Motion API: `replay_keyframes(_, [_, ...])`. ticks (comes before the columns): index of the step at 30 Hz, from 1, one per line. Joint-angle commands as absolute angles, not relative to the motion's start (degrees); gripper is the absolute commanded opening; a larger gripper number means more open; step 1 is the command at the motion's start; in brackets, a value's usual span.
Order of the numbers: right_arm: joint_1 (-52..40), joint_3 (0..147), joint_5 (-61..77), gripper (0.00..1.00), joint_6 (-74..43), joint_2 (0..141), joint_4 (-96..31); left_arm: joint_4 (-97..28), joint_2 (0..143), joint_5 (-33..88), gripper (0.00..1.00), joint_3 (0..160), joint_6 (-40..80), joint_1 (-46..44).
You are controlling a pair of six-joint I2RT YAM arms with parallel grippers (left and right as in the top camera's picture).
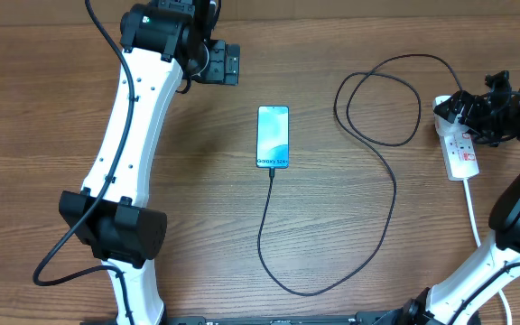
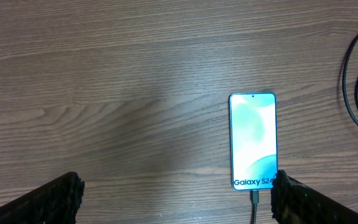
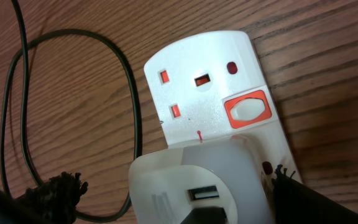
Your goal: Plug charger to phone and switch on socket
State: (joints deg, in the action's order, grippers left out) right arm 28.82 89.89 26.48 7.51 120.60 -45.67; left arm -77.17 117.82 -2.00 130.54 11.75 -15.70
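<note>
The phone (image 1: 273,135) lies flat mid-table with its light blue screen lit; it also shows in the left wrist view (image 2: 252,140). The black charger cable (image 1: 264,230) has its tip in the phone's near end (image 2: 254,199) and loops right to the socket (image 1: 461,149). My left gripper (image 1: 227,63) is open and empty, above the table left of and beyond the phone (image 2: 176,202). My right gripper (image 1: 466,113) is open over the socket's far end, its fingers (image 3: 179,199) either side of a white USB adapter (image 3: 185,186) plugged into the socket (image 3: 197,74). A red-framed switch (image 3: 247,111) shows beside it.
The charger cable forms a double loop (image 1: 377,99) between the phone and the socket, also visible in the right wrist view (image 3: 129,93). The socket's thick white cord (image 1: 472,212) runs toward the near edge beside the right arm. The left arm's base (image 1: 116,230) stands at the near left.
</note>
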Motion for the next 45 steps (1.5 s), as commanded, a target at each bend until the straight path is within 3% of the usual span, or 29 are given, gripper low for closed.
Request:
replay_keyframes(1, [28.45, 89.49, 24.99, 1.00, 7.55, 120.64, -45.58, -77.14, 118.02, -2.55, 1.00, 130.54, 10.68, -15.77])
replay_keyframes(45, [26.35, 85.45, 27.24, 1.00, 6.02, 120.68, -47.92, -77.12, 118.02, -2.52, 1.00, 130.54, 10.68, -15.77])
